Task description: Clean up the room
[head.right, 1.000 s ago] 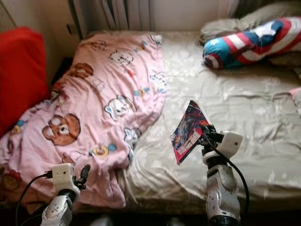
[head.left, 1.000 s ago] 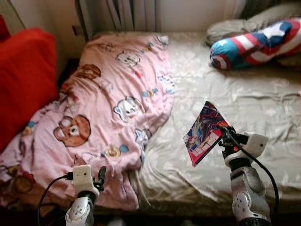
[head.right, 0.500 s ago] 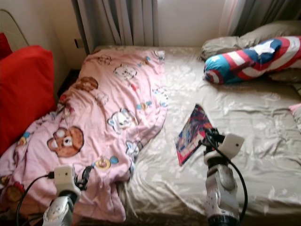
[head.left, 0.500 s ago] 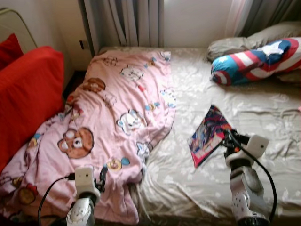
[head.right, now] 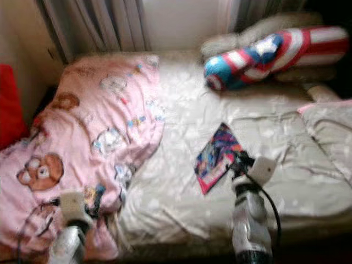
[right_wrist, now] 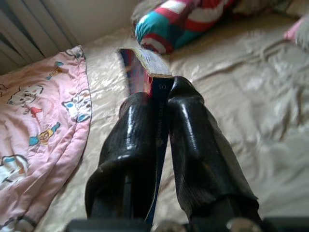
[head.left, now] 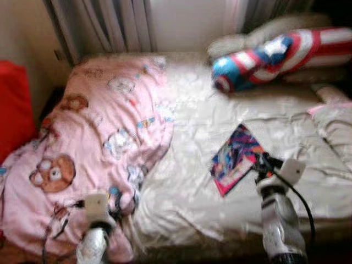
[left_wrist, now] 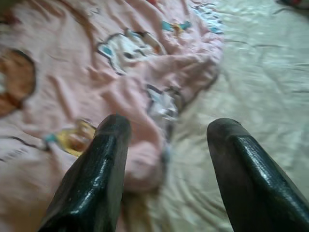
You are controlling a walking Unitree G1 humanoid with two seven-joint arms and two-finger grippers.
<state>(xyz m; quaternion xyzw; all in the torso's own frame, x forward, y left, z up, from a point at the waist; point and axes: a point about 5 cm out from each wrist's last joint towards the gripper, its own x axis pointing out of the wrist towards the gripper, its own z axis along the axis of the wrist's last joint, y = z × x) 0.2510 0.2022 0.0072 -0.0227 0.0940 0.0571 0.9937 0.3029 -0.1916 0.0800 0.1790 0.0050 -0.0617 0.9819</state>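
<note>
Comic book (head.left: 237,158): thin, glossy, multicoloured cover; held above bed (head.left: 192,181) near its front edge, right of middle. Long axis tilted, top corner pointing toward head of bed, lower corner toward front edge.
My right gripper (right_wrist: 159,104): fingers pinched tight on book's edge.
My left gripper (left_wrist: 166,130): fingers spread wide, holding nothing, over front-left of bed.
Pink blanket (head.left: 93,132): soft fleece, cartoon animals, rumpled, covering left half.
Sheet: beige, satiny, creased.
Striped bolster pillow (head.left: 269,52): red-white-blue, cylindrical, at head of bed, right side.
</note>
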